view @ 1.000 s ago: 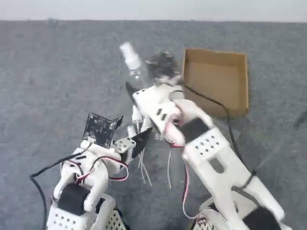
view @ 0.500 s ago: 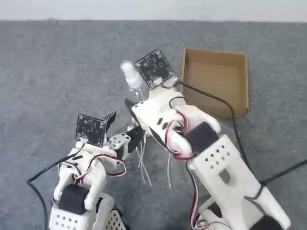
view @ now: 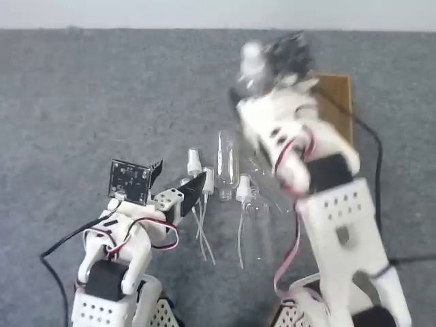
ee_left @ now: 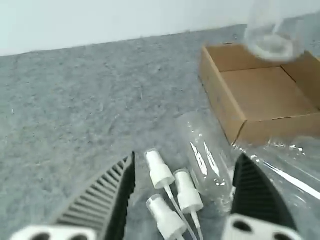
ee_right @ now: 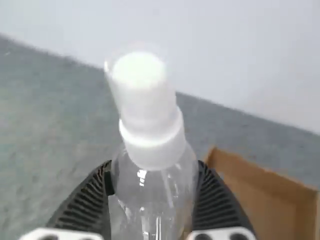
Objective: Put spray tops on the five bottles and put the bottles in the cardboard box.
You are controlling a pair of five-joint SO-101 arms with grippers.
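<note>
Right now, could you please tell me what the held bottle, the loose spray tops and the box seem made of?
Held bottle: probably clear glossy plastic, see-through with bright glints. Loose spray tops: seemingly smooth white opaque plastic. Box: matte brown cardboard, by its folded walls.

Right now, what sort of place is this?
Probably a robotics lab bench or test setup: the left arm and right arm, small with bare wiring, stand on a grey felt-covered table by a plain white wall, with a cardboard box and loose spray tops laid out.
</note>
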